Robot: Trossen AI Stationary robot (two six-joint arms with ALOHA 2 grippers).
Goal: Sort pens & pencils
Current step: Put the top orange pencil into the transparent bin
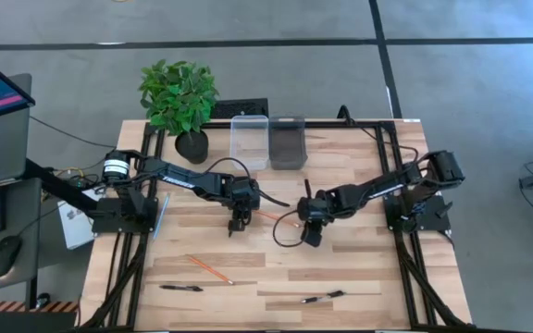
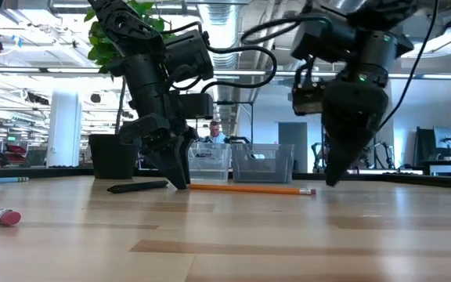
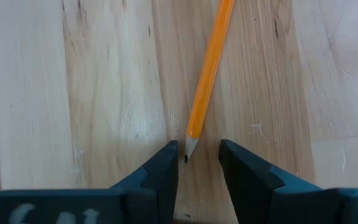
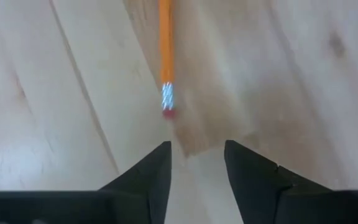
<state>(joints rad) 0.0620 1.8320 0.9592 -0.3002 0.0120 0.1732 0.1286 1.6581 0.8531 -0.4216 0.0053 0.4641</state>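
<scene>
While both arms converge on mid-table, the item in hand is one orange pencil (image 1: 268,215) lying flat on the wooden table (image 1: 359,277) between them.

- Left gripper (image 3: 196,163): low at the pencil's sharpened tip, fingers parted, tip lying in the gap, nothing clasped.
- Right gripper (image 4: 194,163): just short of the eraser end, fingers parted, empty.
- Second pencil (image 1: 209,268): near the front edge, left of centre.
- Pens: one black pen (image 1: 181,288) at front left, another pen (image 1: 322,298) at front centre; a third dark stick shows in the low view, probably a pen.
- Clear bin (image 1: 249,141) and dark bin (image 1: 288,142): at the table's back, beside a potted plant (image 1: 179,102).

Step judged: approach to pick the central pencil, sorting barely begun. Next move calls for one gripper to advance along the shaft, close across it, and lift towards a bin.
</scene>
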